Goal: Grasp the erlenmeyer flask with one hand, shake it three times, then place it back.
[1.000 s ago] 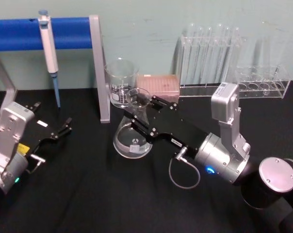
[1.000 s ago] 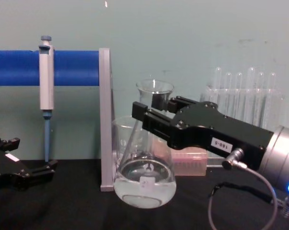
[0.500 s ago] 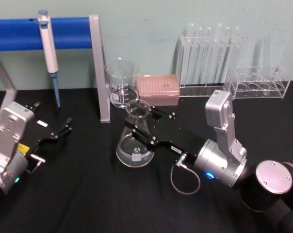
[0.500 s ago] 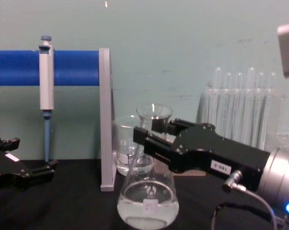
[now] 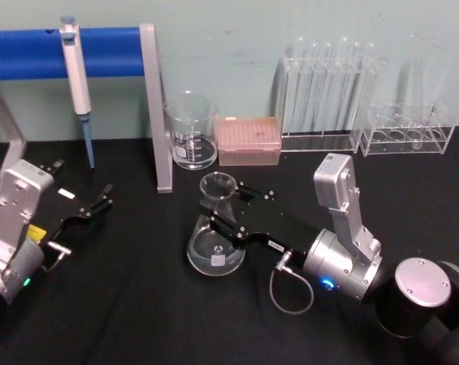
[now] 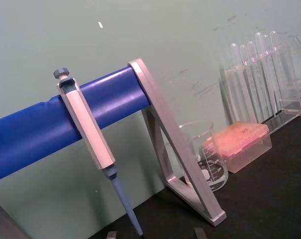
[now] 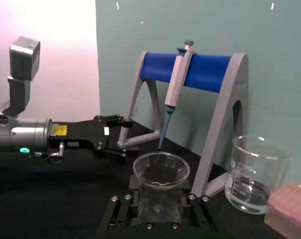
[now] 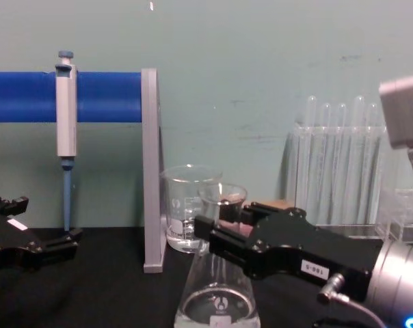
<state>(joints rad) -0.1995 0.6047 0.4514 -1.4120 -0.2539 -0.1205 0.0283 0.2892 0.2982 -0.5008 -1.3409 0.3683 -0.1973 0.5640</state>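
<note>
A: Where was the erlenmeyer flask (image 5: pixel 213 249)?
B: Center of the head view, upright, neck clamped by the right gripper (image 5: pixel 222 215). Base hung below the fingers, close over the table (image 5: pixel 138 304); contact unclear.
A: Left gripper (image 5: pixel 93 207)?
B: Parked far left, fingers spread, empty, well apart.

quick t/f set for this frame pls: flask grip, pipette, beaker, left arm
1. The right gripper has its jaws shut on the neck of the erlenmeyer flask. True.
2. The pipette lies flat on the table. False: it hangs upright from the blue bar of the stand.
3. The beaker stands behind the flask, farther from the robot. True.
4. The left gripper holds the beaker. False: it sits open at the far left and holds nothing, well apart from the beaker.
</note>
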